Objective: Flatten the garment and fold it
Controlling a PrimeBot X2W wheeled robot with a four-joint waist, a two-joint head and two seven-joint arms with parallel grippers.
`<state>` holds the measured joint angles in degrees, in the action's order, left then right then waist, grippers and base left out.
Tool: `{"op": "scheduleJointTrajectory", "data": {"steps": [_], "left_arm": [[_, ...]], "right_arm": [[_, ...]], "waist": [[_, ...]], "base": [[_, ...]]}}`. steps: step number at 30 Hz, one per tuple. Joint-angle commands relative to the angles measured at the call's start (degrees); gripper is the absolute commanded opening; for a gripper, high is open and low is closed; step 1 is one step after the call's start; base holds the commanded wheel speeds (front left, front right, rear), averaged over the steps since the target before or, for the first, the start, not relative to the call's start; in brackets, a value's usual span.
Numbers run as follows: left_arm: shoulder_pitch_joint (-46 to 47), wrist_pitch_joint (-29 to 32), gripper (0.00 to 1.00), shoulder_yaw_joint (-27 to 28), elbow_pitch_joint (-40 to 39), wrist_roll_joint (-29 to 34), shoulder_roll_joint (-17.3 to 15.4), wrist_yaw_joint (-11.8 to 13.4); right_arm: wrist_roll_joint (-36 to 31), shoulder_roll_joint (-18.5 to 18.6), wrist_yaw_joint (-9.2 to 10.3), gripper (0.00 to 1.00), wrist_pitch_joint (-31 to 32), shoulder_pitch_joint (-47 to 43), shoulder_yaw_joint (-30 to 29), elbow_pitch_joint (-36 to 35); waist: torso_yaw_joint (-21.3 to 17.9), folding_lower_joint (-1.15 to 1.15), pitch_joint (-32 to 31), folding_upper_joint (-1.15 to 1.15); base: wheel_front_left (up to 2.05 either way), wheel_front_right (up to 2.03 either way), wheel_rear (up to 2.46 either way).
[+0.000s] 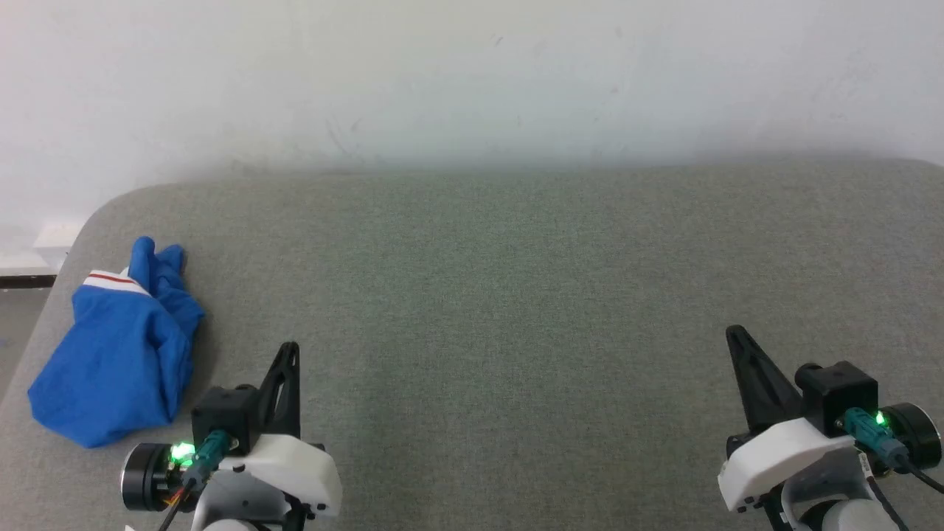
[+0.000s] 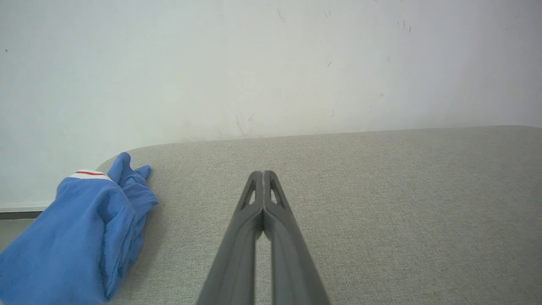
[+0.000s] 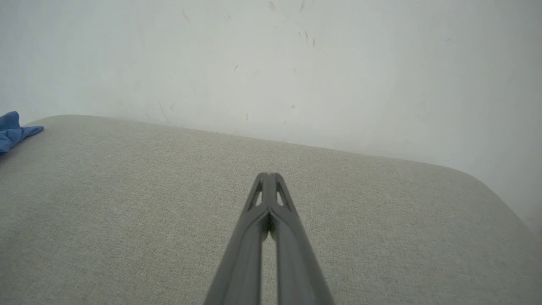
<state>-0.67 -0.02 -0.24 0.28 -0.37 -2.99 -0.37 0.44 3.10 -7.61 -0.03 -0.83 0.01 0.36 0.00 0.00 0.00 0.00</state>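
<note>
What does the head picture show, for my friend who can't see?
A crumpled blue garment lies at the left edge of a grey surface. The left gripper and right gripper sit shut and empty near the bottom.

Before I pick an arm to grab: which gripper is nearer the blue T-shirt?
The left gripper: the bunched T-shirt lies right beside it, while the right gripper sits across the table.

Table (image 1: 516,295): grey woven cover, rounded far corners. On it you have: garment (image 1: 118,361), blue, crumpled in a heap by the left edge, white trim with a red stripe showing on top.
</note>
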Motion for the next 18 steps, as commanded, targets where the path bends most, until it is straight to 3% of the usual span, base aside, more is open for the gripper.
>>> {"op": "scheduleJointTrajectory", "data": {"steps": [1,12,13,18], "left_arm": [[0.67,0.02,0.00,0.24,-0.28,0.37,0.12,0.37],[0.67,0.02,0.00,0.24,-0.28,0.37,0.12,0.37],[-0.01,0.00,1.00,-0.01,0.02,-0.01,0.00,-0.01],[-0.06,-0.16,1.00,-0.13,0.11,-0.07,-0.01,0.08]], "right_arm": [[-0.44,-0.23,0.12,0.00,0.03,0.83,-0.01,-0.36],[-0.44,-0.23,0.12,0.00,0.03,0.83,-0.01,-0.36],[0.02,0.01,0.00,1.00,0.00,-0.02,0.00,0.02],[0.14,0.04,0.00,1.00,-0.16,-0.11,-0.06,0.13]], "waist": [[0.00,0.00,0.00,0.00],[0.00,0.00,0.00,0.00],[0.00,0.00,0.00,0.00],[0.00,0.00,0.01,0.00]], "base": [[0.00,0.00,0.00],[0.00,0.00,0.00],[0.00,0.00,0.00],[0.00,0.00,0.00]]}}
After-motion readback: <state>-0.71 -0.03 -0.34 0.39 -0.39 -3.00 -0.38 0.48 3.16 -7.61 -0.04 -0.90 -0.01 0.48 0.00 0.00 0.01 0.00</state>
